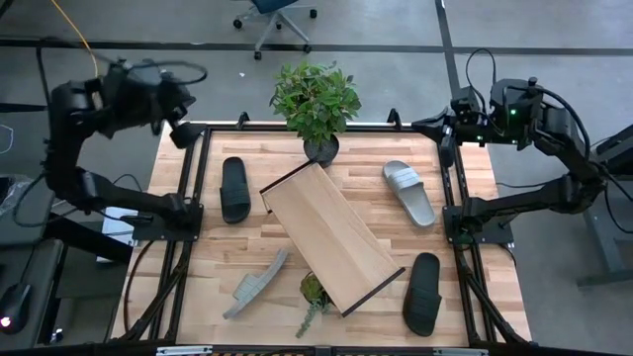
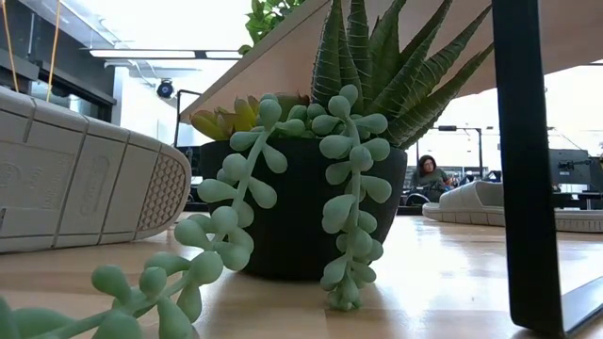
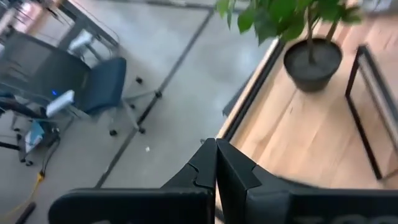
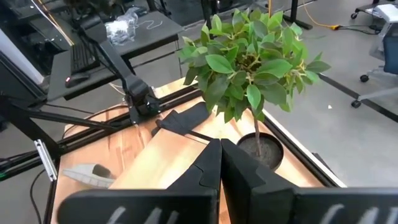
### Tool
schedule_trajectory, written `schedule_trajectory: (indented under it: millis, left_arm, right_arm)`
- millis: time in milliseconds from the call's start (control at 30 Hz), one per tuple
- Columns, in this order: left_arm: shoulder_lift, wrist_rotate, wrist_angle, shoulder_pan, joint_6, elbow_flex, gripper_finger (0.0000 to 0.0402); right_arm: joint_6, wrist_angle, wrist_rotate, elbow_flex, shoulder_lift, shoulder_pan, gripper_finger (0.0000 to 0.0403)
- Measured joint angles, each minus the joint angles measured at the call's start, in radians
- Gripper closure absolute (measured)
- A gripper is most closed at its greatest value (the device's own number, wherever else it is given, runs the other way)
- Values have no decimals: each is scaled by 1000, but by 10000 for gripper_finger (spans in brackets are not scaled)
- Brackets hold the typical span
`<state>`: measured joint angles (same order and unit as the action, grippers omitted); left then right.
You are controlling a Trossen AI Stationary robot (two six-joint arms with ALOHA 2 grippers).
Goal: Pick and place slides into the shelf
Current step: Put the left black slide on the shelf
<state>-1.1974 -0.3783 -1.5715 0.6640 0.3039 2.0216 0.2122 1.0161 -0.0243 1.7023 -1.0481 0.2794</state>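
Near edge of counter (image 1: 227,257): small dark pot of succulents (image 1: 315,291), trailing strand hanging toward the front, sits tucked against the near corner of the shelf (image 1: 331,234). Low view puts this pot (image 2: 301,217) right up front, shelf leg (image 2: 528,160) beside it.

Grey slide (image 1: 257,283) lies near-left, tipped on its side, just beside the succulents, not touching the shelf; its ribbed sole (image 2: 85,179) fills the left of the low view. Black slide (image 1: 423,293) lies flat near-right, close to the shelf's near corner but apart from it.

Shelf runs diagonally across mid-counter, nothing on it.

Farther back: second black slide (image 1: 235,189) flat on the left, near the shelf's far corner. Second grey slide (image 1: 409,191) flat on the right, apart from the shelf; low view shows it (image 2: 490,202) in the distance.

Leafy potted plant (image 1: 316,104) at the far edge, just beside the shelf's far end.

Left gripper (image 1: 183,129) up over the far-left counter corner, jaws pressed together, holding nothing (image 3: 215,180). Right gripper (image 1: 442,129) over the far-right corner, jaws also closed and empty (image 4: 221,180).

Person seated far back in the room (image 2: 430,177). Office chair (image 1: 277,20) on the floor beyond.
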Motion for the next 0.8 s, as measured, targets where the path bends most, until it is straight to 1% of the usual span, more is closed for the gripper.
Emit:
schedule_trajectory:
  millis: [133, 233, 333, 533, 633, 800]
  left_arm:
    - [-64, 191, 0, 173, 129, 0, 401]
    - [-113, 346, 0, 271, 194, 0, 401]
    - [-159, 445, 0, 347, 244, 0, 401]
    - [-216, 533, 3, 435, 300, -16, 401]
    - [-211, 575, 1, 457, 321, -74, 401]
    - [-186, 576, 0, 455, 368, -205, 401]
  right_arm:
    - [-11, 0, -2, 0, 0, 0, 403]
    - [-11, 0, -2, 0, 0, 0, 403]
    - [-11, 0, -2, 0, 0, 0, 403]
    - [-11, 17, -6, 0, 0, 0, 403]
    - [-11, 40, -33, 0, 0, 0, 403]
    - [-11, 65, -56, 0, 0, 0, 403]
